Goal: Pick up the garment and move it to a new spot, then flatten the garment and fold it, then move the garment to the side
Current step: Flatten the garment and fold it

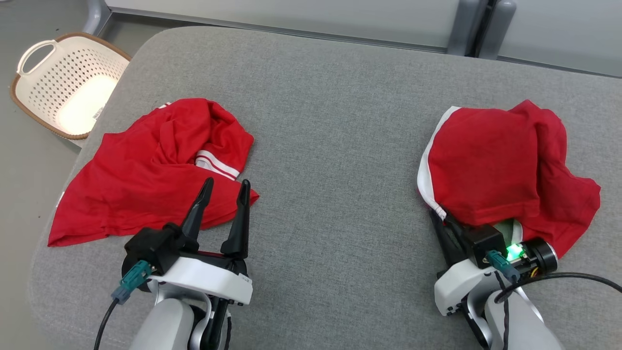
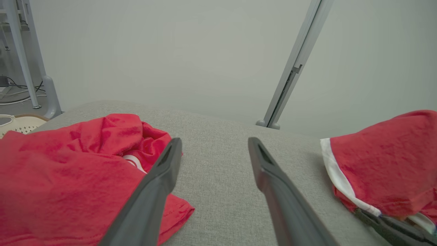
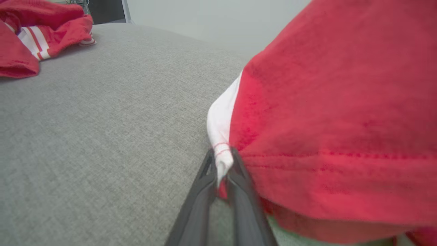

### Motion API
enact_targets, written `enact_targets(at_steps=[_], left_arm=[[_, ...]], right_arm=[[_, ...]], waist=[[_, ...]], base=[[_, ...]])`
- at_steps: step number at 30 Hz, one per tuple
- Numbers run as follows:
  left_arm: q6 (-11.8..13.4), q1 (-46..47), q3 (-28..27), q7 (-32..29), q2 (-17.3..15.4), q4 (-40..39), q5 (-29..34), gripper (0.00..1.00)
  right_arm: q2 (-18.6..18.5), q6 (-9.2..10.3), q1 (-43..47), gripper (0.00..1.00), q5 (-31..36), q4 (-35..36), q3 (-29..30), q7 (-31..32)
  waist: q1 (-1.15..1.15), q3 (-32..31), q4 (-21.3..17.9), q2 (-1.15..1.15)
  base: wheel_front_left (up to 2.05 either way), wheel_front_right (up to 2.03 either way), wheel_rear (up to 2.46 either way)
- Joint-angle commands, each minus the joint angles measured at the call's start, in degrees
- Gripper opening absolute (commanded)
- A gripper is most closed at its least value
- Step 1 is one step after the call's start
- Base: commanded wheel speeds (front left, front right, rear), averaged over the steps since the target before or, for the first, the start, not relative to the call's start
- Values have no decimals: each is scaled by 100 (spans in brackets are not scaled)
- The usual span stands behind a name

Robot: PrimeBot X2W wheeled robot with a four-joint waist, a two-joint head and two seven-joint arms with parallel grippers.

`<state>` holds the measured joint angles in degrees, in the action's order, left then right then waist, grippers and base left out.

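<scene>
A crumpled red garment point(image 1: 500, 165) with a white side stripe lies at the right of the grey padded table point(image 1: 330, 146). My right gripper point(image 3: 222, 160) is shut on the white hem corner of that garment point(image 3: 334, 119), and the cloth leaves its fingers point(image 1: 440, 218) uncovered. A second red garment point(image 1: 146, 170) with white-striped cuffs lies spread at the left. My left gripper point(image 1: 227, 187) hangs open just above that garment's near right edge, nothing between its fingers point(image 2: 214, 143). The left wrist view has the left garment point(image 2: 61, 164) beside its fingers and the right garment point(image 2: 385, 164) farther off.
A white perforated basket point(image 1: 68, 82) stands on the floor beyond the table's far left corner. Bare grey padding lies between the two garments. A grey wall panel and metal posts point(image 2: 290, 71) rise behind the table's far edge.
</scene>
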<state>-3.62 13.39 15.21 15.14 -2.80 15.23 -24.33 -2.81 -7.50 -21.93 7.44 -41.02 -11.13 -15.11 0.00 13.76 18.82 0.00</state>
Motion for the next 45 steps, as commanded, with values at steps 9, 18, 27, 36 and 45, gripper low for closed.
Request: enact_targets(at_steps=[9, 18, 27, 36, 45], left_arm=[[13, -101, -220, 2, -18, 79, 136, 100], [-42, -228, -382, 1, -19, 115, 254, 100], [-93, -153, -256, 1, -20, 206, 284, 100], [-117, -115, -209, 1, -20, 292, 303, 100], [-108, -79, -170, 1, -18, 243, 201, 100]], right_arm=[[-14, 2, 580, 0, -407, 1130, -292, -6], [-634, 3, 1610, 0, -640, 1758, -451, -7], [-1063, 3, 2033, 26, -573, 1649, 446, 113], [-498, 3, 1746, 100, -704, 2131, 740, -13], [-274, 3, 1818, 100, -973, 3613, 189, -5]], waist=[[0, -379, -727, 0], [0, -647, -1574, 0], [0, -648, -2043, 0], [0, -654, -2066, 0], [0, -655, -1778, 0]], base=[[0, 0, 0], [0, 0, 0], [0, 0, 0], [0, 0, 0], [0, 0, 0]])
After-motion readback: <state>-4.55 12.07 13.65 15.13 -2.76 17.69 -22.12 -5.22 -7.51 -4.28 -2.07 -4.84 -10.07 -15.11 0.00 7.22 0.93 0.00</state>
